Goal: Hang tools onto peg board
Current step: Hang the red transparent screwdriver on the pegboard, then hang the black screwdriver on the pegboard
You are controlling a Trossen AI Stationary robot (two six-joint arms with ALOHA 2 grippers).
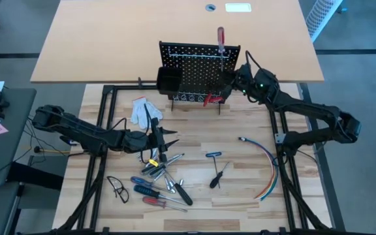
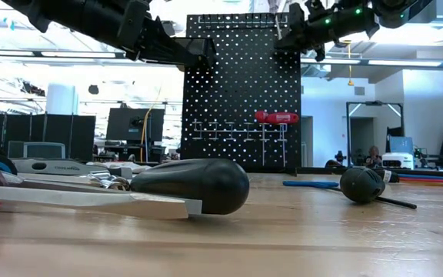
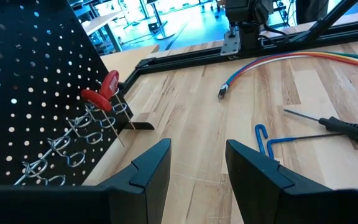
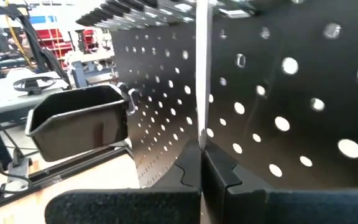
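With our right gripper (image 4: pixel 201 163) clamped on the shaft of the red-handled screwdriver (image 1: pixel 220 40) at the peg board (image 1: pixel 194 55), we should keep it upright and thread its tip down into a ring, while our left gripper (image 3: pixel 194 167) waits part-open over the loose tools (image 1: pixel 165 183)

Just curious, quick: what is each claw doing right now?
Left gripper: open, empty, above the tool pile.
Right gripper: shut on red-handled screwdriver at the peg board.

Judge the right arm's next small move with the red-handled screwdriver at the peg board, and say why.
Probably lower it. The right end effector is shut on the red-handled screwdriver's shaft, held upright against the peg board with its handle above the top edge. Whether the tip has met a ring cannot be seen, so ease it down slowly.
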